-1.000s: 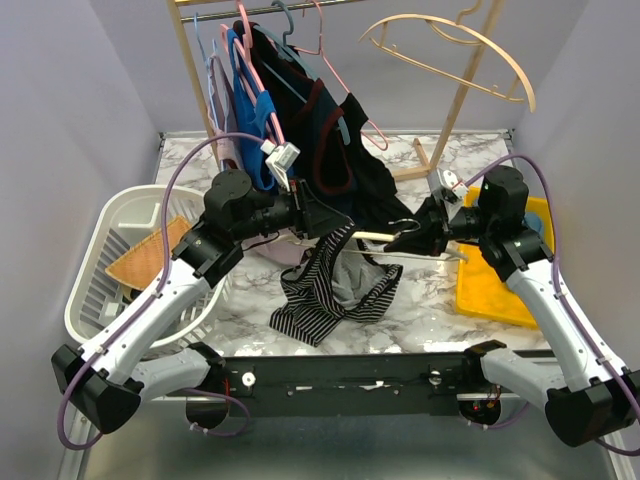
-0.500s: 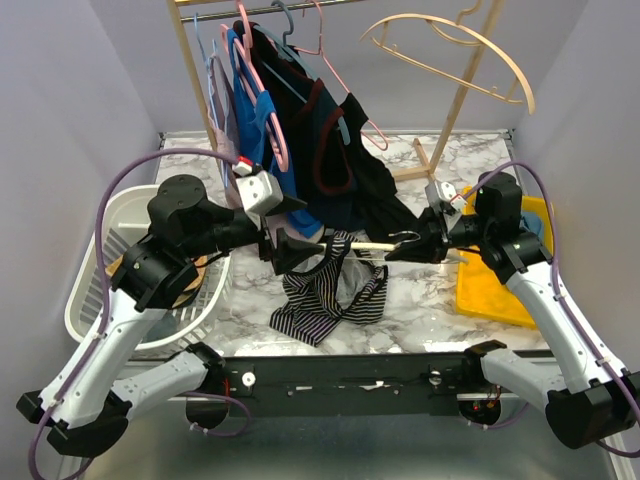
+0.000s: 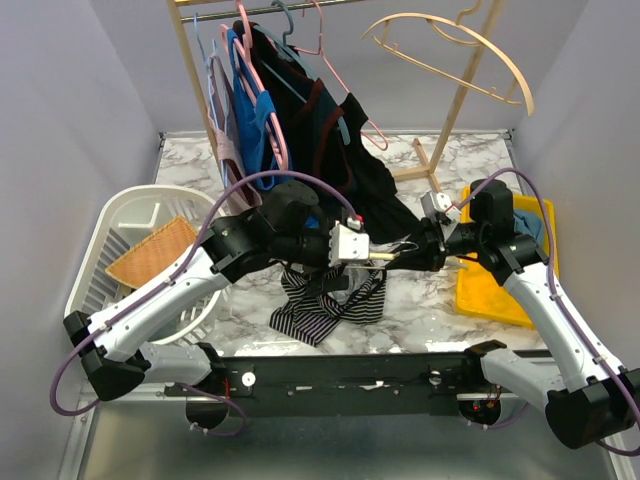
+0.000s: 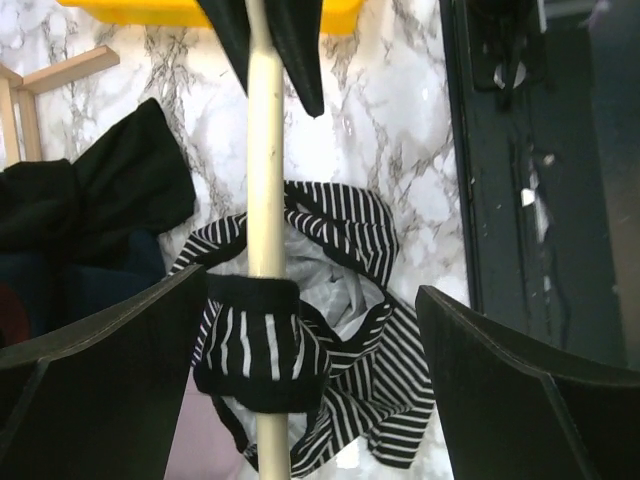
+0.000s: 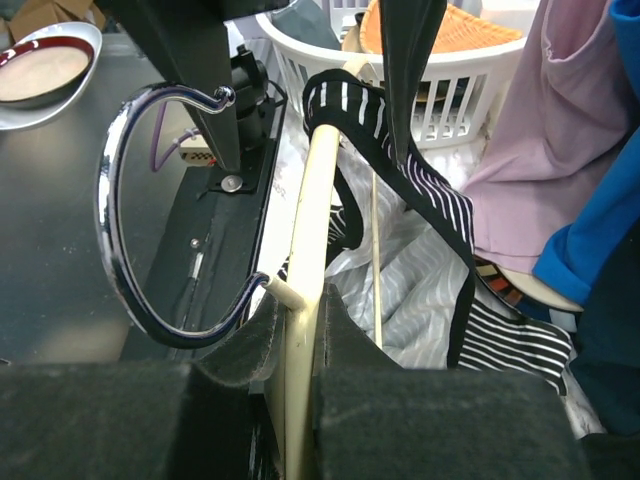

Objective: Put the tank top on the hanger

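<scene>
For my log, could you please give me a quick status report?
Left gripper open, straddling the hanger. Right gripper shut on the hanger by its hook. One tank top strap looped over the hanger, rest bunched below. No obstruction seen.

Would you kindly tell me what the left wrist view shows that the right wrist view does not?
Only the left wrist view shows the yellow tray and a black garment lying on the marble table. Only the right wrist view shows the metal hook and the white basket. Both show the cream hanger with a strap of the striped tank top looped over it.
</scene>
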Action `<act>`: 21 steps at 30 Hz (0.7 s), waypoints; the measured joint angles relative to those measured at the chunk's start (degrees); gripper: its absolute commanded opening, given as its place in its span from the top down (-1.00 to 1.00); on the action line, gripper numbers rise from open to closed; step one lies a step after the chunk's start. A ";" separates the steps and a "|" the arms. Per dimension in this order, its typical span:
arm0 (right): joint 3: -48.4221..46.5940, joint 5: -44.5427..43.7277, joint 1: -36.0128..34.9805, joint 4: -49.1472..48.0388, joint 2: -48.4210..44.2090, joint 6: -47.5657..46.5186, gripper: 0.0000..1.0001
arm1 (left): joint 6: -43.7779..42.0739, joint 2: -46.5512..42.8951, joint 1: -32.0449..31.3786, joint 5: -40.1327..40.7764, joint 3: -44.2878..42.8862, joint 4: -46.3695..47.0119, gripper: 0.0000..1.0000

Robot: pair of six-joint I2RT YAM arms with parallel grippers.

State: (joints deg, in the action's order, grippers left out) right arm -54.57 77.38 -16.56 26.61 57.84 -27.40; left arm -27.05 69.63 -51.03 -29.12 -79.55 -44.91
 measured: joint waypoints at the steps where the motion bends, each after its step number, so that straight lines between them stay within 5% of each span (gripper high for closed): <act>1: 0.13 -0.02 0.00 0.04 0.00 -0.13 0.99 | -1.62 0.74 -1.33 1.77 -0.52 -0.83 -0.95; 5: 0.24 -0.04 0.00 0.07 0.00 -0.26 0.99 | -5.44 2.84 -3.98 9.07 -1.66 -2.05 -0.77; 7: 0.24 -0.07 0.00 0.09 0.00 -0.33 0.99 | -6.51 3.23 -4.50 12.33 -1.60 -2.19 -0.53; 14: 0.24 -0.42 0.00 0.04 0.55 -0.61 0.99 | -6.95 2.91 -4.87 18.34 1.05 -0.24 0.95; 16: 0.20 -0.92 0.09 0.33 1.31 -0.92 0.99 | -5.95 2.60 -5.22 18.91 2.80 0.48 1.00; 19: 0.20 -1.07 0.11 0.87 2.01 -1.09 0.61 | -4.90 1.88 -5.33 19.19 4.74 2.40 1.00; 20: 0.20 -1.05 0.11 0.87 2.05 -1.11 0.11 | -4.17 1.51 -5.35 19.19 5.46 3.34 1.00; 21: 0.20 -1.18 0.09 0.94 2.05 -0.46 -0.16 | -3.02 0.76 -5.35 19.28 6.84 4.63 1.00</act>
State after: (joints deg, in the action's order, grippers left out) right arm -54.37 76.20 -16.47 27.55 59.90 -27.86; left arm -30.06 70.39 -56.38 -9.85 -72.71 -40.27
